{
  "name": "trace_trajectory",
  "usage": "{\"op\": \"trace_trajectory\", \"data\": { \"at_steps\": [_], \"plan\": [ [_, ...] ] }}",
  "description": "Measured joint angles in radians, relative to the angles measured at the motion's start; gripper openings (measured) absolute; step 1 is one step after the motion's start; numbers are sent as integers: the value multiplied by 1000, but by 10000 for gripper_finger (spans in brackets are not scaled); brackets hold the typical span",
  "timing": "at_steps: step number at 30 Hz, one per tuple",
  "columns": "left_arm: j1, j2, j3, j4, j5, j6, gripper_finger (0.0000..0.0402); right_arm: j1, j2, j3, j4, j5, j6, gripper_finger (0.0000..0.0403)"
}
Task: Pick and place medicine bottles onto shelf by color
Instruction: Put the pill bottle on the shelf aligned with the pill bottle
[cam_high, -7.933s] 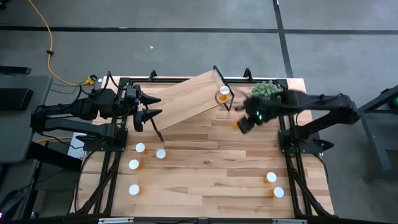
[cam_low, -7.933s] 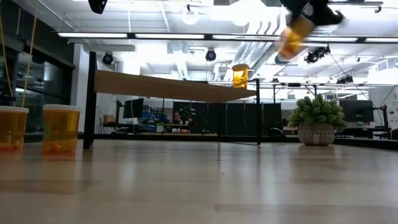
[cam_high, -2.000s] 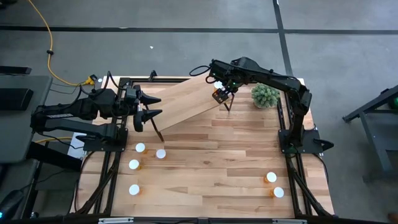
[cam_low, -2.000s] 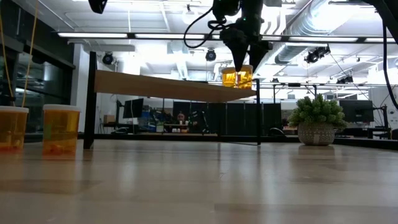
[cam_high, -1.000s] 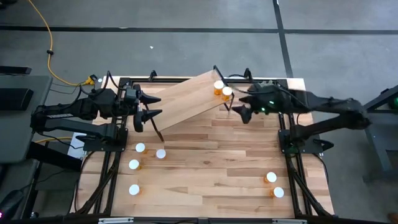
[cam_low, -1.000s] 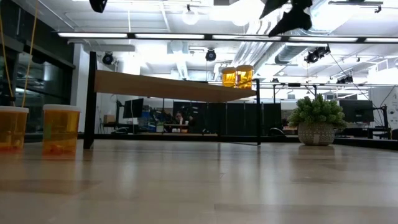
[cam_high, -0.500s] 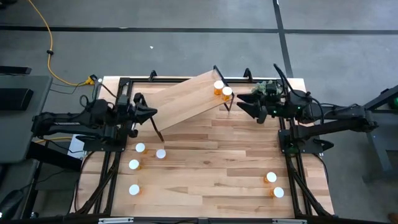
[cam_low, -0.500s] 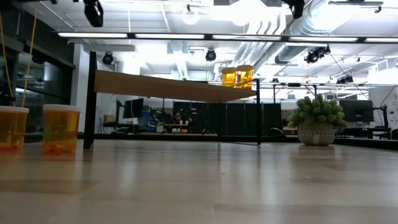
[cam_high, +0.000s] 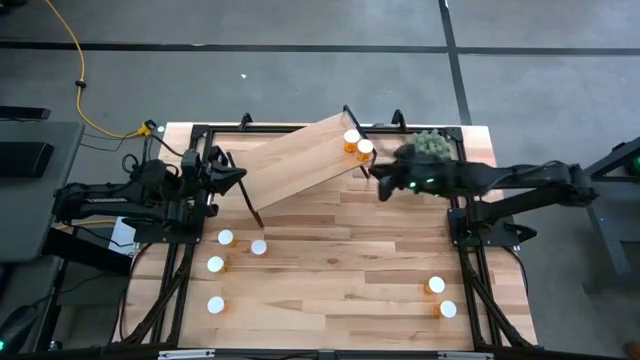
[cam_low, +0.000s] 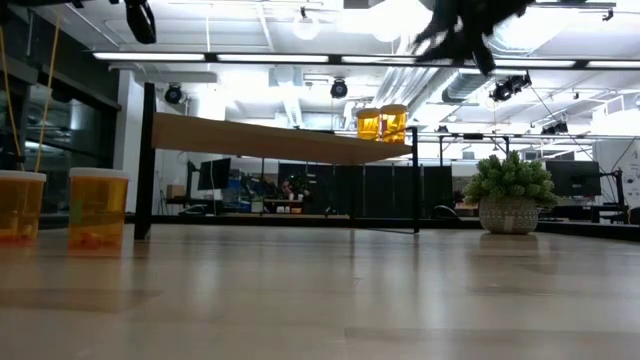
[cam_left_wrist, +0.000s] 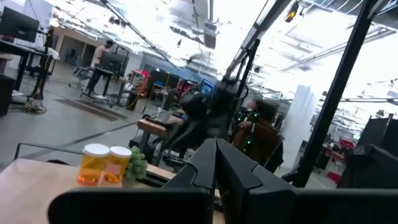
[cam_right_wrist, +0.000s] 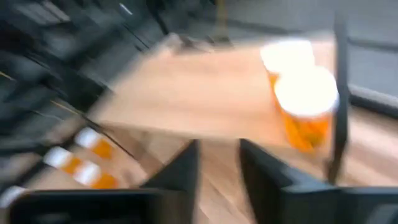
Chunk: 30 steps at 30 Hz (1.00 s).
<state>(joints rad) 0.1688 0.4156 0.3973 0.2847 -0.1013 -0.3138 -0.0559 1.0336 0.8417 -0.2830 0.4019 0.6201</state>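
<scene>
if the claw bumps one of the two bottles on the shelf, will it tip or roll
Probably tips fairly easily: the two bottles stand upright, narrow and look light. Once down, the round body would likely roll. They sit by the shelf end, so a fall off seems possible.

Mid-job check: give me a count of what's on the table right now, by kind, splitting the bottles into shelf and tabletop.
Medicine bottles on the shelf: 2
Medicine bottles on the tabletop: 6
Green plant: 1
Total: 9
</scene>
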Motion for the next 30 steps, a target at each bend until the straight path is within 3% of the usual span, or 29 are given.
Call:
{"op": "trace_trajectory", "data": {
  "at_steps": [2,12,23,30],
  "plan": [
    [0,0,0,-3,-8,2,0,6,61,0,-33,20,21,19],
    [0,0,0,-60,-68,2,0,10,284,41,-47,304,51,3],
    [0,0,0,-64,-114,2,0,-62,405,140,-50,299,-151,0],
    [0,0,1,-81,-120,-4,0,-90,421,147,-49,268,-176,0]
  ]
}}
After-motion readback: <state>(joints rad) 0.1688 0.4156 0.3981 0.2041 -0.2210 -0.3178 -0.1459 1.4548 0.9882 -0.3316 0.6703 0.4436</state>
